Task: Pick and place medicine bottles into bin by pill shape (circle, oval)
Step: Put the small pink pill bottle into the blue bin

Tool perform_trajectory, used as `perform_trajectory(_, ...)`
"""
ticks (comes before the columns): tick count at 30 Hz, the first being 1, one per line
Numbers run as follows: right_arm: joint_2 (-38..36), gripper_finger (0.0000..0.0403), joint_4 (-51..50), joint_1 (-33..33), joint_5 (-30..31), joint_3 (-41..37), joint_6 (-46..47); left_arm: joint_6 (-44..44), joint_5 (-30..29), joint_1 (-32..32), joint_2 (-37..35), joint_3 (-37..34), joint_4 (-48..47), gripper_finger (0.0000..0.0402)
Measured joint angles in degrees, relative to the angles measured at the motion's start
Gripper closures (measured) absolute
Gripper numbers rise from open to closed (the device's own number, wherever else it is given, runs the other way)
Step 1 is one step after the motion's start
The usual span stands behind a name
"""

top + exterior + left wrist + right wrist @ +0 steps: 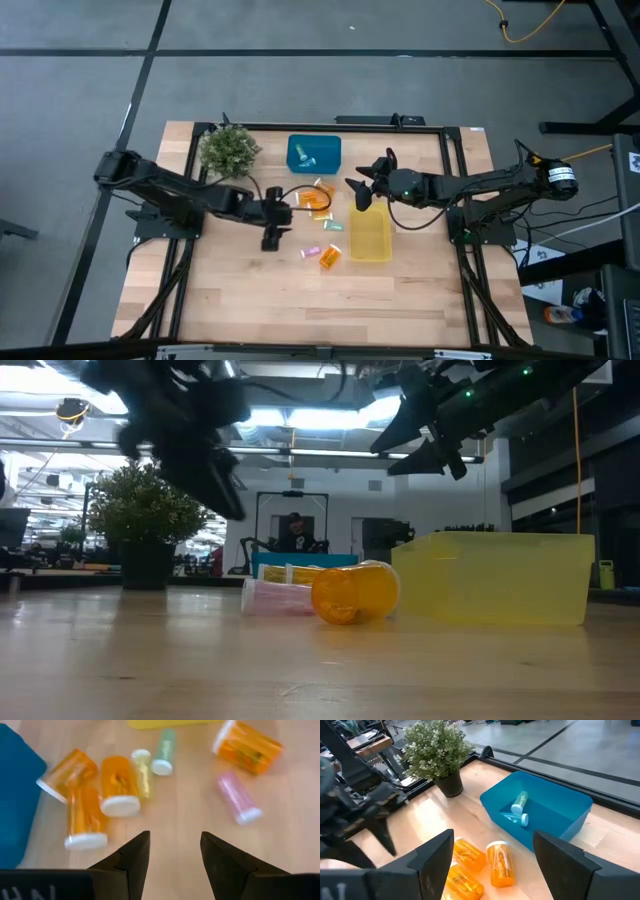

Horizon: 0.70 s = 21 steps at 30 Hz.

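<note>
Left gripper (274,240) hangs above the bare wood to the left of the bottle scatter, fingers (131,862) spread apart with nothing between them. Right gripper (364,190) is up over the gap between the two bins, jaws wide and carrying nothing.

Medicine bottles: a cluster of orange bottles (316,198) with white caps lies on its side just in front of the blue bin (314,153). A pink bottle (311,251) and another orange bottle (330,258) lie nearer the front, left of the yellow bin (369,240); a pale green bottle (333,226) sits between the two groups.

Inside the blue bin there are two small bottles (518,809), one greenish, the other hard to make out. A potted plant (229,150) stands at the far left of the table (300,310).
</note>
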Motion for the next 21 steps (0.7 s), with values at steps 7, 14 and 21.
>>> perform_trajectory(7, 0.0, 0.0130, 0.0, 0.0, 0.0, 0.0, -0.2, -3.5, -8.4, -4.4, -7.9, 0.0, -13.3, 0.0233)
perform_trajectory(14, 0.0, 0.0130, 0.0, 0.0, 0.0, 0.0, -0.2, -3.9, -10.1, -5.6, -14.0, -3.5, -15.5, 0.0233)
perform_trajectory(21, 0.0, 0.0130, 0.0, 0.0, 0.1, 0.0, -0.2, -9.4, -10.3, -5.5, -21.1, -12.0, -12.7, 0.0233)
